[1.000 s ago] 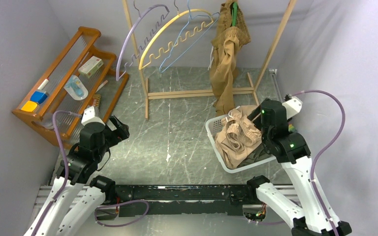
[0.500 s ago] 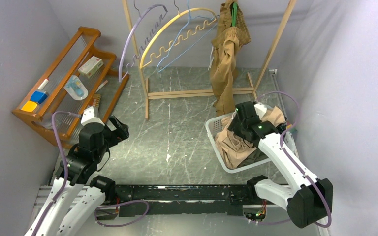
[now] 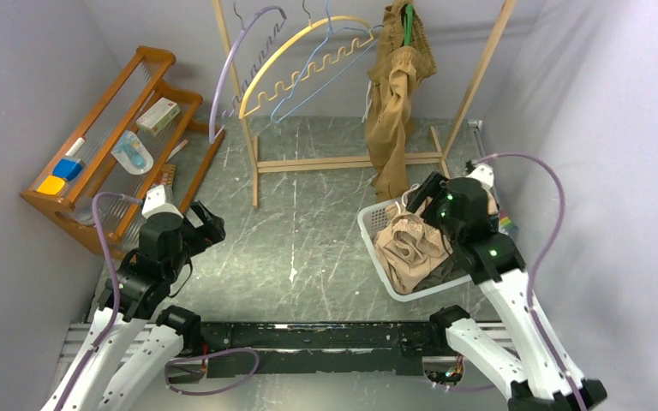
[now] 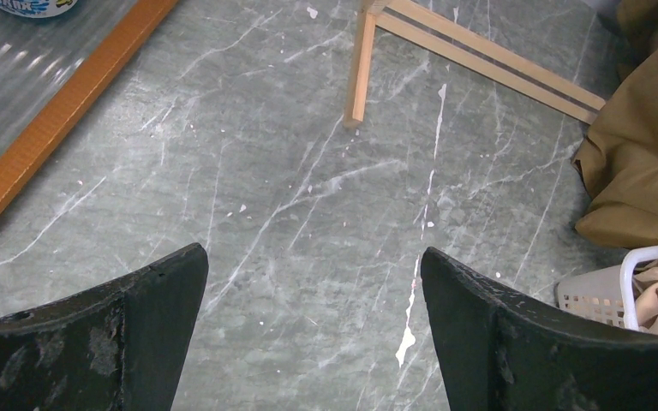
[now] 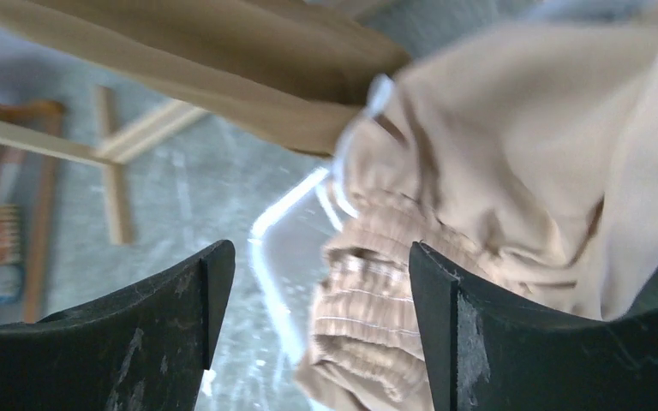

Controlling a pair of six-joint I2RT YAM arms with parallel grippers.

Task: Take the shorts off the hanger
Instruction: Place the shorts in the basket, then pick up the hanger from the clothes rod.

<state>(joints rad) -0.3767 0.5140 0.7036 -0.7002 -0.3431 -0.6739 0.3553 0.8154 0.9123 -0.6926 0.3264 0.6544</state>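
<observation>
Cloth sits in two places, and that split explains the poses. At 12 o'clock in the top view the tan shorts (image 3: pixel 394 103) hang from the green hanger (image 3: pixel 408 24) on the rack (image 3: pixel 347 161), draped long so that their hem falls close to the basket (image 3: pixel 367 224) at 4 o'clock. The basket seems parked just below and beside them so that a freed garment needs only a short carry. The beige shorts (image 3: pixel 411 244) lie heaped in it, elastic waistband uppermost. The right claw (image 3: pixel 424 195) hovers at the basket's far rim, between the heap and the hanging hem. Its wrist view shows the jaws standing apart with nothing between them; the beige cloth fills the space ahead, not the gap. That reads as an unloaded claw pointed toward the rack, so the step in hand is probably a reach for the tan shorts, the only garment seen on a hanger. Bare hangers (image 3: pixel 308 60) at 11 o'clock suggest most of the job is done. The left claw (image 3: pixel 210 224) waits at 8 o'clock, spread wide over the table (image 4: pixel 291 171) and holding nothing, likely kept well apart to leave the right arm room. The tan cloth is bunched around the hanger's neck, so a sideways tug might drag the hanger along instead of freeing it.
</observation>
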